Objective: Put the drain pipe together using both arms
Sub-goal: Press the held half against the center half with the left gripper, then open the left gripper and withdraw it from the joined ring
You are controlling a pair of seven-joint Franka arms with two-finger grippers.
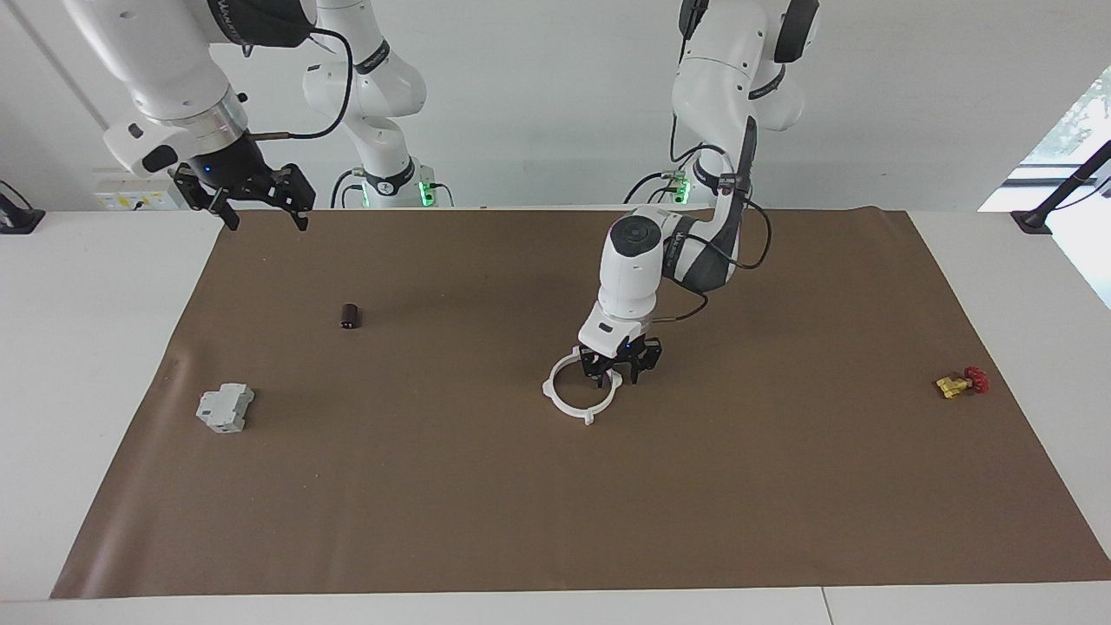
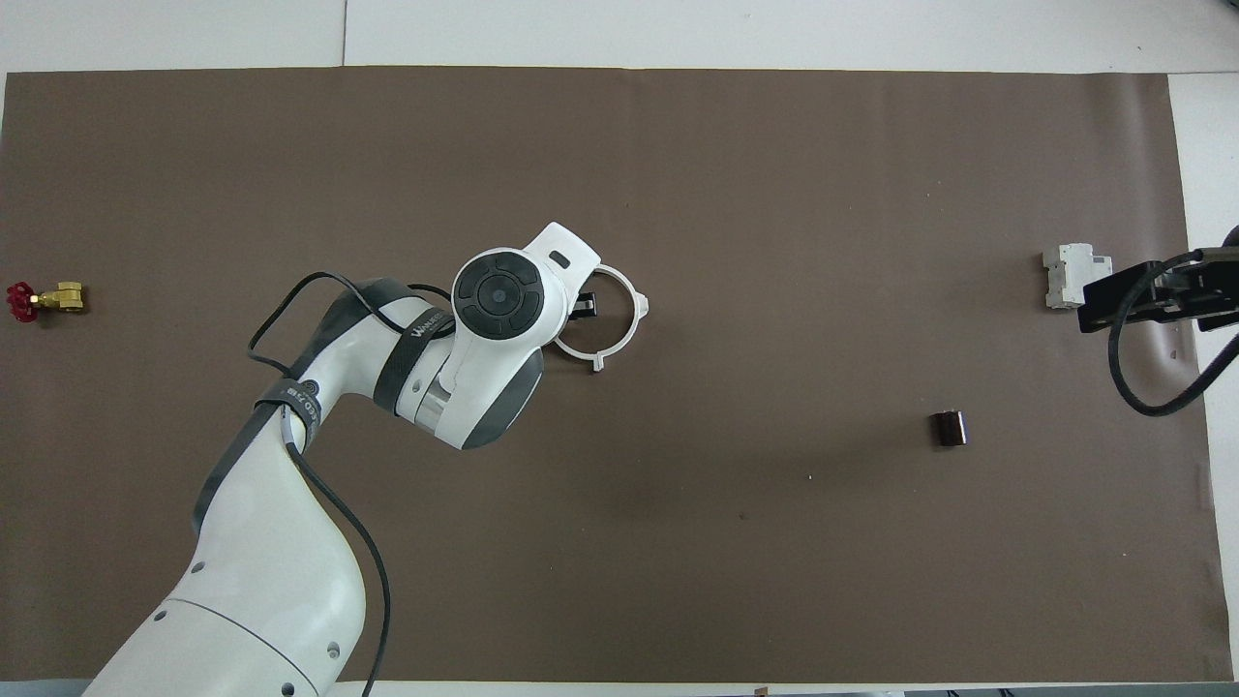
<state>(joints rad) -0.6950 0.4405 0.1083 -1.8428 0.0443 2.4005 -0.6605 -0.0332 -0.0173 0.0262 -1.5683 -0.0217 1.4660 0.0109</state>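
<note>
The drain pipe (image 1: 548, 392) is a thin white ring with small tabs, lying flat near the middle of the brown mat. It also shows in the overhead view (image 2: 634, 327). My left gripper (image 1: 618, 371) is down at the ring, over the part of its rim toward the left arm's end of the table. In the overhead view the left wrist covers most of that gripper and part of the ring. My right gripper (image 1: 258, 207) is open and empty, raised over the mat's edge at the right arm's end of the table, where the arm waits.
A grey blocky part (image 1: 225, 408) lies toward the right arm's end. A small dark cylinder (image 1: 350, 316) lies nearer to the robots than it. A yellow valve with a red handle (image 1: 959, 383) lies toward the left arm's end. The brown mat (image 1: 555, 521) covers the table.
</note>
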